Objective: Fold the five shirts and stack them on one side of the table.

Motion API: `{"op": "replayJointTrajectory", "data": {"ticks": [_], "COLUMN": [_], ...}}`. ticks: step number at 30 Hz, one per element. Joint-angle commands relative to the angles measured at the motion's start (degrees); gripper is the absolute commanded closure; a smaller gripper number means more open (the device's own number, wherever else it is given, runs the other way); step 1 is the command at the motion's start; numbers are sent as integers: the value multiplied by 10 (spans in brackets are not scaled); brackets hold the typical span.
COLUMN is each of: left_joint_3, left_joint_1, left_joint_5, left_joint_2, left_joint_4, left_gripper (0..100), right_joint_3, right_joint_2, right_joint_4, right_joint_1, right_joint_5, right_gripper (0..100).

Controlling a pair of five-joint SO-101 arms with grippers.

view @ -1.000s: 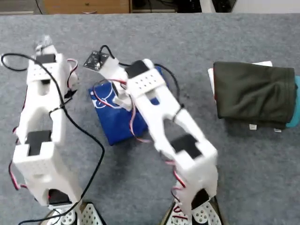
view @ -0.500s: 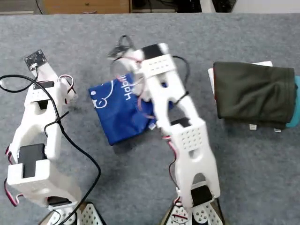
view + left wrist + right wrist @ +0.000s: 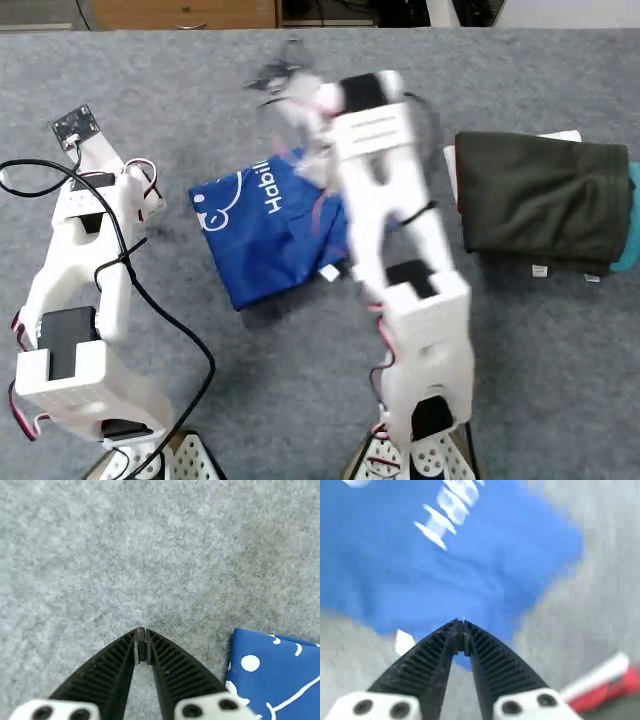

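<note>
Grey carpet-like table (image 3: 560,360), two white arms side by side.

Blue shirt (image 3: 265,235): folded into a rough rectangle, white print uppermost, laid flat left of the table's middle, between the two arms. It is skewed against the table's edges. A small white tag (image 3: 328,272) is seen at its near right edge.

Stack (image 3: 540,205): folded shirts piled at the right side of the table, well apart from the blue shirt. An olive shirt (image 3: 545,190) is on top; teal, white and red edges are seen beneath it.

Left arm (image 3: 85,260): stretched along the left side of the table, just left of the blue shirt. Left claw (image 3: 141,647): fingers brought fully together, tips touching, nothing gripped. It is held over bare table, with a corner of the blue shirt (image 3: 272,670) near its side but not touched.

Right arm (image 3: 400,230): stretched from the near edge toward the far side, its far part blurred, the blue shirt's right portion partly covered by it. Right claw (image 3: 461,637): fingers pressed closed, no cloth between them. It is held above the blue shirt (image 3: 420,565), near an edge where the tag (image 3: 404,641) lies. A red and white strip (image 3: 600,685) of the stack is seen, blurred, off to one side.
</note>
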Motion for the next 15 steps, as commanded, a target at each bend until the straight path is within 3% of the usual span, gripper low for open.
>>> {"op": "replayJointTrajectory", "data": {"ticks": [1,7,15], "left_joint_3": [-11,-11,-10], "left_joint_1": [-5,-9,-9], "left_joint_5": [-5,-7,-8], "left_joint_2": [-26,-26,-26], "left_joint_4": [-7,-7,-7], "left_gripper": [982,982,982], "right_joint_3": [-2,-5,-4], "right_joint_2": [0,94,124], "right_joint_4": [-65,-101,-49], "right_joint_1": [-62,-66,5], "right_joint_5": [3,3,6], "right_gripper": [990,993,993]}}
